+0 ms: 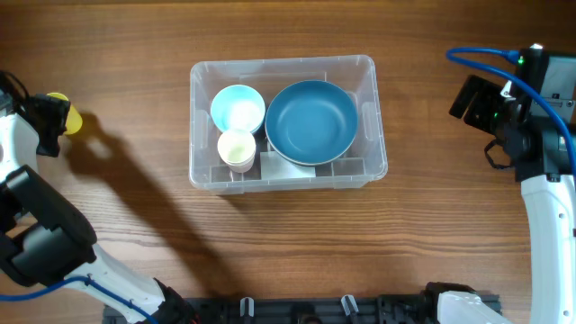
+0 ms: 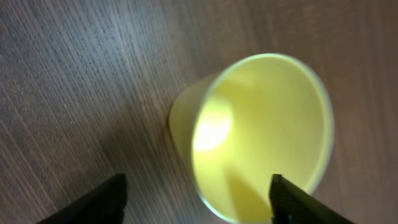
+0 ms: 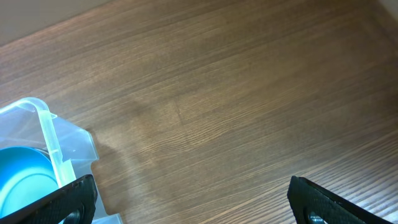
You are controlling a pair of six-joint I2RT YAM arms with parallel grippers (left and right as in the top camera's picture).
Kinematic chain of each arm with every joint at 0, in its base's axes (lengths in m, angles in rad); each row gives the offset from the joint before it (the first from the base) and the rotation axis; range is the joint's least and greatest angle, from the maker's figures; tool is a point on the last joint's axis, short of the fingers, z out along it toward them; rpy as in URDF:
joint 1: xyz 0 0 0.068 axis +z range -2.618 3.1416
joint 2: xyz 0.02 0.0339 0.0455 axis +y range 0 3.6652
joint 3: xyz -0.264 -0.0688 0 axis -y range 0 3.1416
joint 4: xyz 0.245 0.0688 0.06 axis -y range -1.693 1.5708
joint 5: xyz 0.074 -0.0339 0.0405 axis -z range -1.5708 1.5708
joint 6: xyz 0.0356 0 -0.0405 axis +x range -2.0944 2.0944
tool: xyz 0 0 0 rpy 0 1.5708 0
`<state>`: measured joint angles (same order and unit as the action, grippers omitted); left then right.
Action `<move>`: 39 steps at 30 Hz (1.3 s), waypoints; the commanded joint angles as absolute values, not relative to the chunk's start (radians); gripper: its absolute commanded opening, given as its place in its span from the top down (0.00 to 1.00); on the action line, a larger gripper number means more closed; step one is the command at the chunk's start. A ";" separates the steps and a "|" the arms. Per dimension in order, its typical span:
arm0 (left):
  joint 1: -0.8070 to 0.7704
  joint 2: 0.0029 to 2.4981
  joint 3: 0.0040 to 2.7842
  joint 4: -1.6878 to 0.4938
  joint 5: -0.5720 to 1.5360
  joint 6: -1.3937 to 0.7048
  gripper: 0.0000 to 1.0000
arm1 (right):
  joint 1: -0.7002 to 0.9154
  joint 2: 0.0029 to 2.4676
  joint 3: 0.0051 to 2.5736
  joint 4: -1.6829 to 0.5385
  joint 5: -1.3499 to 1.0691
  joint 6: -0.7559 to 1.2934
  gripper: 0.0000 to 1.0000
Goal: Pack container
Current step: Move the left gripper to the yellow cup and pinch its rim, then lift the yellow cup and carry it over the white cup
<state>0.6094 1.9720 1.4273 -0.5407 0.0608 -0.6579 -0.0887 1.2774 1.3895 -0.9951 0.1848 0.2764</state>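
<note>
At the centre of the counter [image 1: 135, 54], the container [image 1: 372, 99] is sitting upright and already holding three things: a big blue bowl [image 1: 311, 119] on its 3 o'clock side, a small light-blue bowl [image 1: 238, 108] at 10 o'clock and a pale cup [image 1: 237, 148] at 8 o'clock. Packing is looking well along. A yellow cup [image 1: 70, 119] is sitting outside, far off at 9 o'clock, and by my reading it is the piece left to bring in. The left gripper [image 2: 196, 193] is reaching down over that cup with its jaws apart, one outside the cup and the other at its open mouth. Bare wood is showing between one jaw and the cup wall, so nothing is being held yet. At 3 o'clock the right gripper [image 3: 189, 193] is hanging above bare counter, spread wide, carrying nothing and pointing toward the container's corner.
</note>
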 commanded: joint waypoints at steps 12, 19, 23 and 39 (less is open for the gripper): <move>0.627 2.017 1.440 -0.550 0.086 -0.697 0.96 | -0.091 1.286 1.401 -0.995 0.202 0.291 0.00; 0.627 1.927 1.440 -0.565 0.256 -0.693 0.96 | -0.091 1.286 1.401 -0.995 0.202 0.291 0.00; 0.619 1.805 1.440 -0.582 0.332 -0.684 0.96 | -0.091 1.286 1.401 -0.995 0.202 0.291 0.00; 0.103 1.284 1.440 -0.989 0.274 -0.452 0.96 | -0.091 1.286 1.401 -0.995 0.202 0.291 0.00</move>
<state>0.2569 1.3361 1.4315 -0.9497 0.2939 -0.5148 -0.0887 1.2774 1.3895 -0.9958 0.1848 0.2764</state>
